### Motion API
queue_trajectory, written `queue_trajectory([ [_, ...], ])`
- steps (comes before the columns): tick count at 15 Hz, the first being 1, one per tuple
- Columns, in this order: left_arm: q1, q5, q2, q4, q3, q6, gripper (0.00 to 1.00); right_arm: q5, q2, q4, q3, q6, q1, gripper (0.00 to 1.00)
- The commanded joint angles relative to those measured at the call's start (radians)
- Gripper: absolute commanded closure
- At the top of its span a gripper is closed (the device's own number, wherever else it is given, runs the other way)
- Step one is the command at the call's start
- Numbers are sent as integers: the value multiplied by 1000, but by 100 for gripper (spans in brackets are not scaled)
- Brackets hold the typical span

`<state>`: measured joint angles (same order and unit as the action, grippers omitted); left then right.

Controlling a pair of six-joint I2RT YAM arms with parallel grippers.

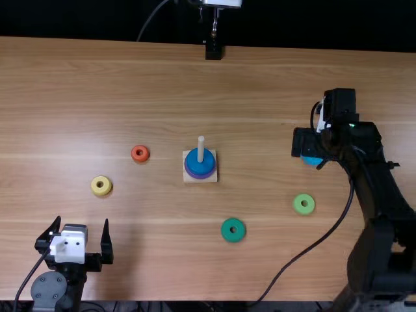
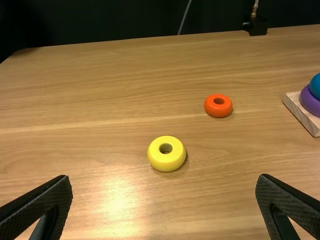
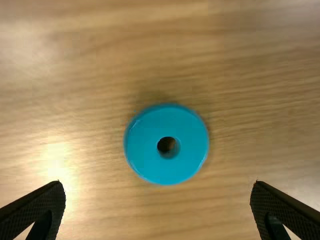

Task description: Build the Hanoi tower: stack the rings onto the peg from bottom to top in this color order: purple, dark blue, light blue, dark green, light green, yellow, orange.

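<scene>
1. Top view: peg (image 1: 201, 143) carries dark blue ring (image 1: 201, 164) above purple ring (image 1: 200, 176).
2. Clocked from peg, on surface (image 1: 260, 84): light blue ring (image 1: 312, 160), 3; light green ring (image 1: 296, 204), nearly 4; dark green ring (image 1: 225, 232), 5; yellow ring (image 1: 95, 186) and orange ring (image 1: 134, 155), about 9.
3. Left gripper (image 1: 79, 242), 8 o'clock: jaws spread.
4. Right gripper (image 1: 304, 141), 3 o'clock, above light blue ring: jaws spread.

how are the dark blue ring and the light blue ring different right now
The dark blue ring is threaded on the peg, while the light blue ring lies off it, its hole empty. The dark blue ring sits on the purple ring; the light blue ring rests on the table, beneath the right hand. Both are round and blue.
</scene>
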<state>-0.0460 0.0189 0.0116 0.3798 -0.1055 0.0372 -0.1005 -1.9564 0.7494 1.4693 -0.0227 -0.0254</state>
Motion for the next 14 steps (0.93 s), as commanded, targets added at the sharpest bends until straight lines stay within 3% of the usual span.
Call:
queue_trajectory([
  [1, -5, -8, -12, 80, 105, -2, 0, -1, -38, 1, 33, 54, -19, 0],
  [3, -5, -8, -12, 80, 105, -2, 0, -1, -90, 1, 45, 96, -21, 0],
  [9, -5, -8, -12, 80, 105, -2, 0, 3, -156, 3, 106, 89, -38, 0],
  [11, -5, -8, -12, 80, 105, -2, 0, 14, -156, 3, 103, 87, -48, 0],
  [13, -5, -8, -12, 80, 105, -2, 0, 66, -156, 5, 103, 83, -77, 0],
  [14, -5, -8, -12, 80, 105, -2, 0, 102, -156, -1, 103, 61, -85, 0],
])
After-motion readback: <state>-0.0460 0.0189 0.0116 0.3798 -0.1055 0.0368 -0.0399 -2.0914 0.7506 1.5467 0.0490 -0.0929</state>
